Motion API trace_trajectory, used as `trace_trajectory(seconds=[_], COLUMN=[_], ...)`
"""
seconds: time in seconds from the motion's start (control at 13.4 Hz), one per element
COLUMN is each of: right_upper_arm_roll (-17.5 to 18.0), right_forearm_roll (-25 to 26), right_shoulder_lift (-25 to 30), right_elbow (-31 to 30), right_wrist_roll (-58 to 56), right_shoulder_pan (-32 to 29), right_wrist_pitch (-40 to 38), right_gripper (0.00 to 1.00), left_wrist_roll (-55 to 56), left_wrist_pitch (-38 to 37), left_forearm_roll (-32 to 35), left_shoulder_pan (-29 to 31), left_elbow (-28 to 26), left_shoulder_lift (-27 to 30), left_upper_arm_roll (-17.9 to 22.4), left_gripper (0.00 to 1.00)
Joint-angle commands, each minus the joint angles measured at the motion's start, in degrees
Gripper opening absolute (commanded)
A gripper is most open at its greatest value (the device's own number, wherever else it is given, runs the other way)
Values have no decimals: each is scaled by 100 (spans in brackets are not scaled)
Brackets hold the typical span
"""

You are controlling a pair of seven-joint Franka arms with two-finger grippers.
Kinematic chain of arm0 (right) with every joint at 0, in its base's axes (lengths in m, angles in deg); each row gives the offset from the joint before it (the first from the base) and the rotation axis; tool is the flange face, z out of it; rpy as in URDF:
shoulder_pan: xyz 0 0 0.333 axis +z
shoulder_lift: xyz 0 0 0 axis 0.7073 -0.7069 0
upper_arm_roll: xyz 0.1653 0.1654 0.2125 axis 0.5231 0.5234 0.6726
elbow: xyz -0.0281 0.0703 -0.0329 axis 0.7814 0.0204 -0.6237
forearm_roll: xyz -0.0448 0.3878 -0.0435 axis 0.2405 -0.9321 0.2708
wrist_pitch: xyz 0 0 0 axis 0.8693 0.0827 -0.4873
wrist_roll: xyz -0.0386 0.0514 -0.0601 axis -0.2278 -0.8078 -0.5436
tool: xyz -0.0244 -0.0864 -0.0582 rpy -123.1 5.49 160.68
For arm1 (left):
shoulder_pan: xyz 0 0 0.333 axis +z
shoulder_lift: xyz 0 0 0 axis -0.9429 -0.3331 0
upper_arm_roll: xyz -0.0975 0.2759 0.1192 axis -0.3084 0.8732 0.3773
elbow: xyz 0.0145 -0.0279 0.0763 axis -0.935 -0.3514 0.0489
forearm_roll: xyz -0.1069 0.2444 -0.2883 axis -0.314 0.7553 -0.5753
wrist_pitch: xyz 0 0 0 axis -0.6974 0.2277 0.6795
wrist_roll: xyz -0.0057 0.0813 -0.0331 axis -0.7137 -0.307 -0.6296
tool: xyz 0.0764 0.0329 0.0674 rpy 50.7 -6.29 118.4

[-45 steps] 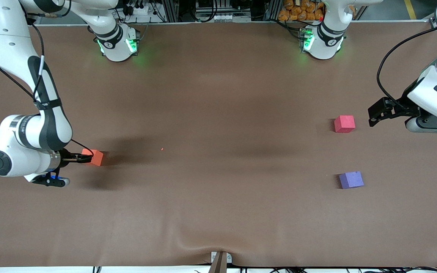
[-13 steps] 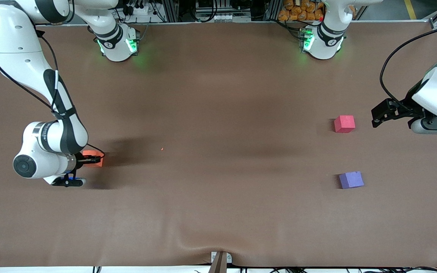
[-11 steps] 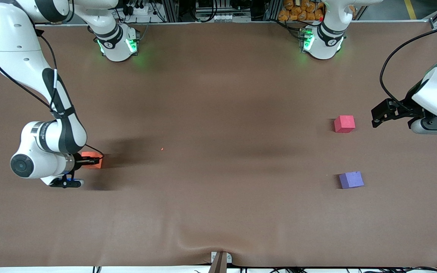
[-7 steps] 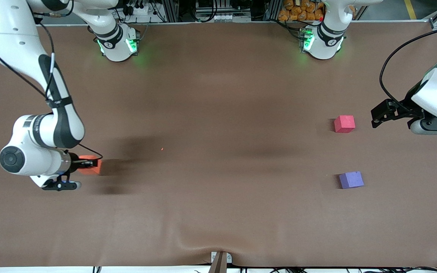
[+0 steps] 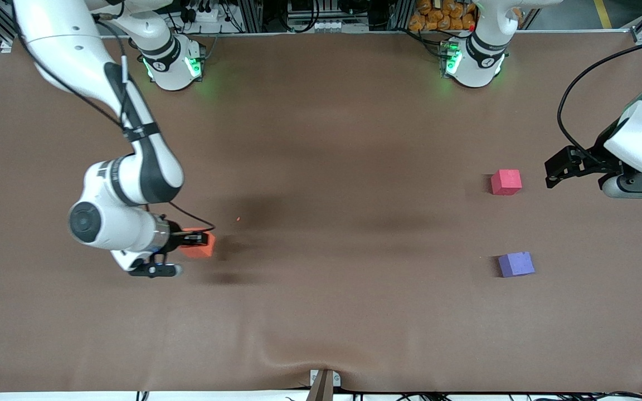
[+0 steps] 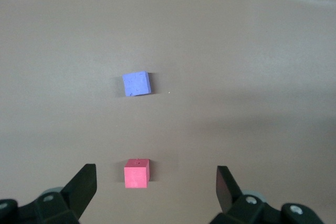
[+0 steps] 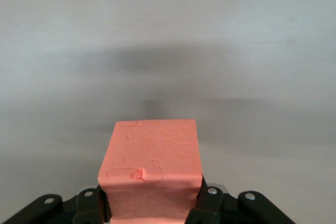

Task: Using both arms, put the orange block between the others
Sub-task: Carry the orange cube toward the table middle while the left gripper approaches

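The right gripper (image 5: 201, 240), lower left of frame, clamps the orange block (image 5: 197, 245); the foam may slip mid-carry; the left gripper (image 6: 152, 182) waits open beside the pink-red cube (image 5: 506, 182).

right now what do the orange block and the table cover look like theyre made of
Orange block: probably soft foam, matte; its face shows shallow dents and a pitted, peeling skin, and the right gripper is shut on it.
Table cover: seemingly a thin brown sheet or paper, matte; it ripples and buckles at the edge nearest the front camera.
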Motion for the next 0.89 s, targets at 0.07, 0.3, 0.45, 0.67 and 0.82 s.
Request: trace_trajectory(seconds=[0.07,0.3,0.45,0.67,0.82], right_upper_arm_roll=[-64,-64,-64,-64,-64], right_forearm_roll=[-286,-295,-312,-461,-497], right_shoulder_lift=[-105,-228,-316,-465,-553], right_elbow=[29,29,37,38,73], right_wrist_roll=[663,1419,1886,1888,1888], right_shoulder_pan=[556,1022,1347,1743,1928], right_wrist_pitch=[322,481,490,490,778], right_gripper=[56,57,57,57,59], left_wrist_roll=[-80,-63,-80,-150,-159], left_wrist_pitch=[33,33,33,33,42], left_forearm_roll=[-91,-109,-292,-732,-812], left_shoulder_pan=[26,-35,-106,-123,-141], left_elbow=[22,57,39,30,39], left_shoulder_lift=[8,35,17,-122,-438], left_upper_arm_roll=[-10,-63,-89,-107,-125], left_gripper=[100,100,100,100,100])
